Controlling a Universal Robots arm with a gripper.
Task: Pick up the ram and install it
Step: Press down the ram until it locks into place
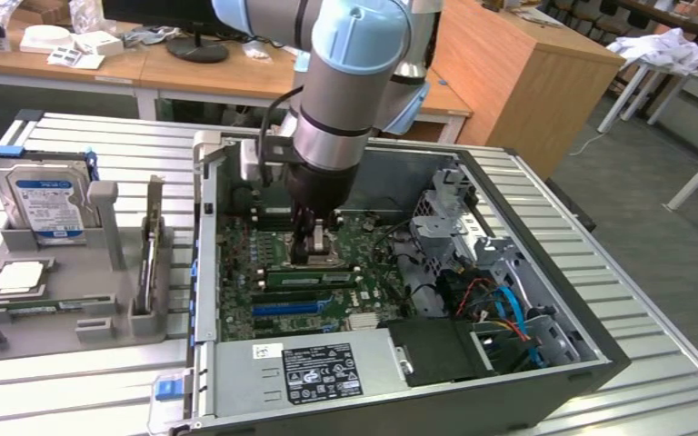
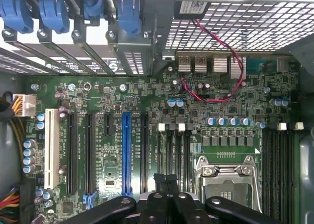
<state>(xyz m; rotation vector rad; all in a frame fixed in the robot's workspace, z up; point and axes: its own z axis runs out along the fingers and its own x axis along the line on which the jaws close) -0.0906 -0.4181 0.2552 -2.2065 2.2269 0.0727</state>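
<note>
Pincer (image 2: 166, 181) | I kept it closed, empty, low over the motherboard (image 2: 147, 111) | ram (image 1: 306, 275) sat in a slot just beside it | seating looked done, latching unclear

Slatted metal table (image 1: 70, 400) carries an open PC case (image 1: 567, 363) directly under the jaws, and a grey parts holder (image 1: 52, 304) well off to the exterior view's left of them, standing apart from the case.
</note>
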